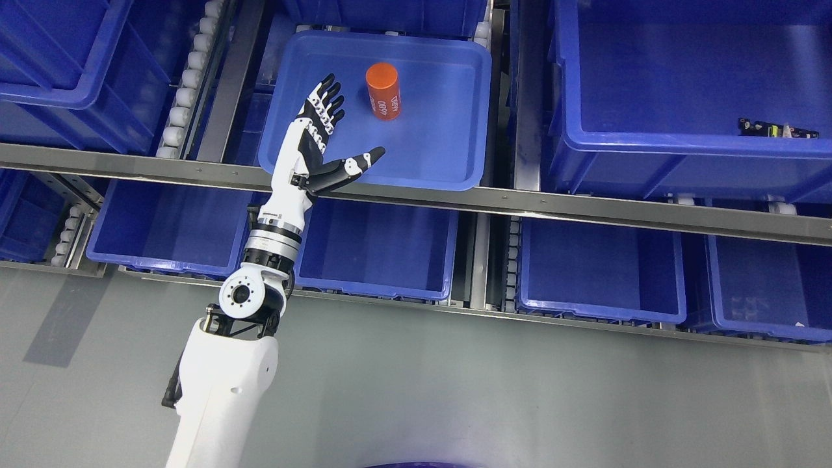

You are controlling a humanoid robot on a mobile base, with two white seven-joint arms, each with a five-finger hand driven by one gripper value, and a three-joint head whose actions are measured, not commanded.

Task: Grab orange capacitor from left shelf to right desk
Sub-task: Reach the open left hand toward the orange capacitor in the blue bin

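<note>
**Open left hand beside an orange capacitor in a shelf tray**

Head view, looking down on a shelf of blue bins. The left arm (221, 383) enters from the 7 o'clock edge of the picture and reaches up over the metal shelf rail (585, 211). Its left hand (323, 140) lies above the shallow blue tray (448, 156) near 12 o'clock, palm showing, fingers (330, 97) straight and spread wide, thumb (361, 161) stretched out toward 3 o'clock. The hand holds nothing.

The orange capacitor (382, 90), a short cylinder with white print on its side, stands inside the same tray, slightly tilted. It sits at about 2 o'clock from the palm, just beside the fingertips but apart from them; a strip of bare tray floor shows between the two.

Around the tray: a deep blue bin (682, 84) at 2 o'clock, with a small dark strip-shaped part (777, 129) against its near wall, toward the right; further blue bins (370, 250) on the lower level at 6 o'clock, under the rail; white rollers (185, 84) running along the shelf track at 10 o'clock. Grey floor (520, 396) fills the lower part of the view. The right arm does not appear.
</note>
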